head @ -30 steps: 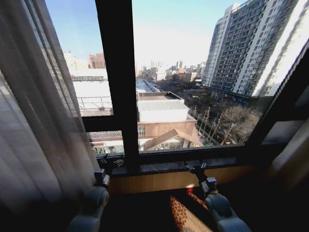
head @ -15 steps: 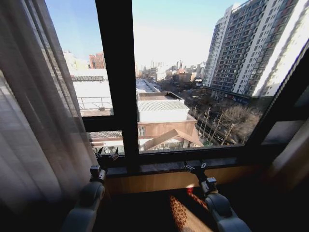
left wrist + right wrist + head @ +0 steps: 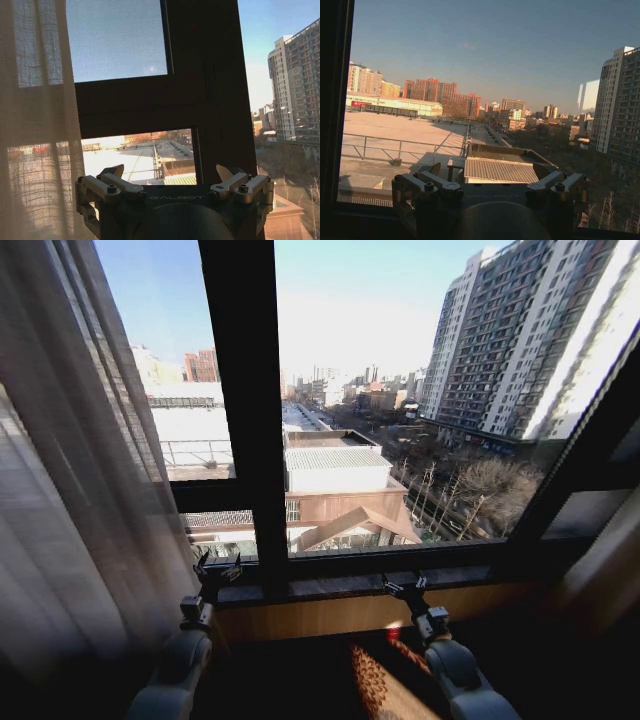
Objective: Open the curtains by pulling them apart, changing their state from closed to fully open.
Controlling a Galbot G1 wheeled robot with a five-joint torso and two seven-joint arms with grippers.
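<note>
Since a second ago my left gripper [image 3: 218, 569], jaws spread and empty, has slid left toward the curtains [image 3: 75, 490] filling the frame's left side. Right gripper [image 3: 405, 587] waits lower centre, open too. Closing short of the sheer folds could leave me grabbing air.

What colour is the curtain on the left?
Sheer off-white curtain with vertical pleats, clearest in the left wrist view.

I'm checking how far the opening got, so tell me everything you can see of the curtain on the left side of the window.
The left curtain is sheer, off-white, loosely woven fabric in many vertical pleats, letting light and building outlines through. It hangs gathered at the window's left side, running slantwise in the head view, leaving most of the glass bare. The left gripper, open, sits just beside its edge near the sill; contact cannot be told. In the left wrist view the fabric hangs beside the dark frame.
</note>
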